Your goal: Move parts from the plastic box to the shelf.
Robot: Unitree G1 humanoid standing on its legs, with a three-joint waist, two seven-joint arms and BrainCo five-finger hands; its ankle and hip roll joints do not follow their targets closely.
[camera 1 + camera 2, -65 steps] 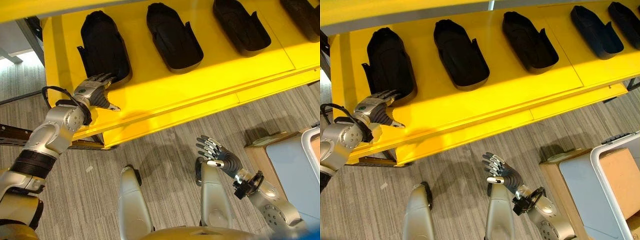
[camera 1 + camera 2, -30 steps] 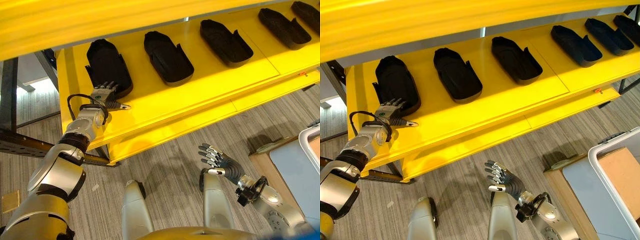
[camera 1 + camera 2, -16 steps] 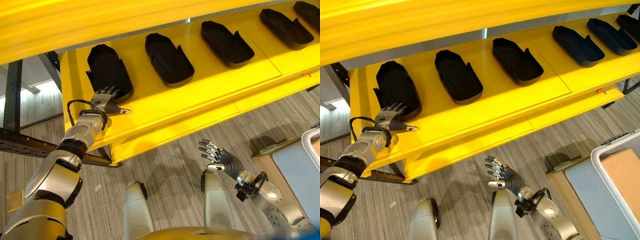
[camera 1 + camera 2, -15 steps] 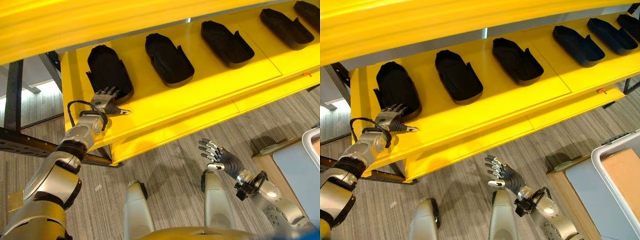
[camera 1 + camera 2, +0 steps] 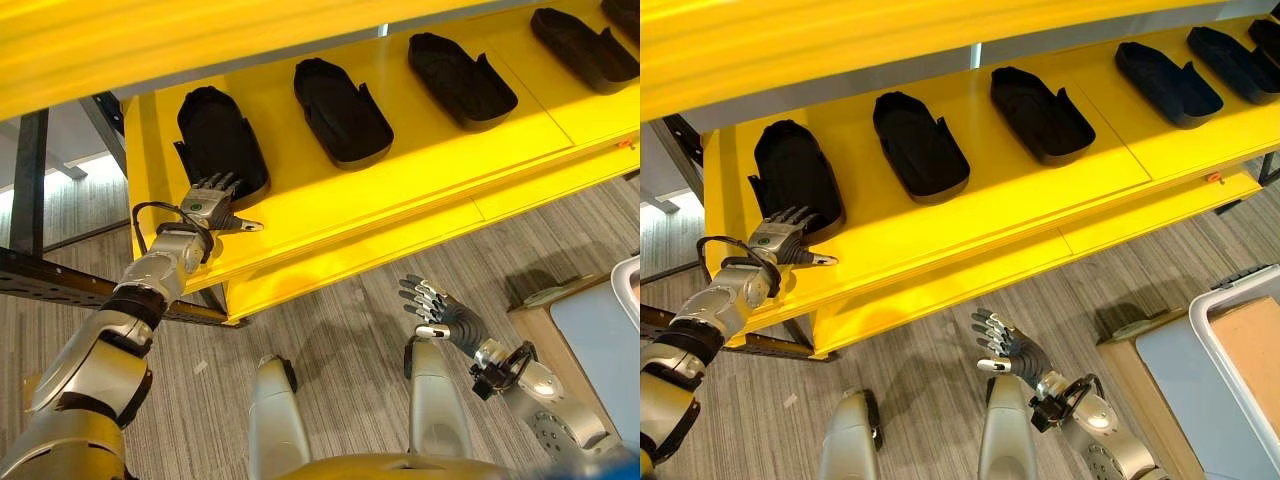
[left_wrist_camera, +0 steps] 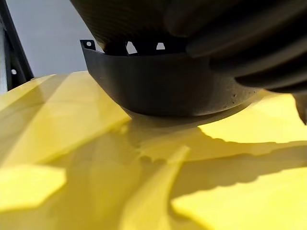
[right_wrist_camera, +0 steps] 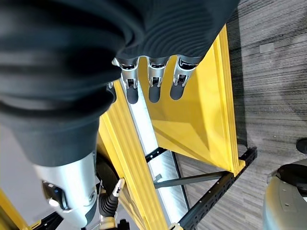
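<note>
Several black shoe-shaped parts lie in a row on the yellow shelf. My left hand rests at the near end of the leftmost part, its straight fingers touching the rim and its thumb pointing off to the side over the shelf. In the left wrist view that part stands flat on the yellow board, with my dark fingers lying against it. My right hand hangs low over the floor, open and holding nothing; its fingers are straight.
A white plastic box's rim shows at the right edge, beside a low wooden stand; the box's side is grey-blue. An upper yellow shelf overhangs the row. Dark metal framing runs left of the shelf.
The whole picture has shifted as the camera moved. My left hand stays at the near end of the leftmost part, and my right hand hangs as before.
</note>
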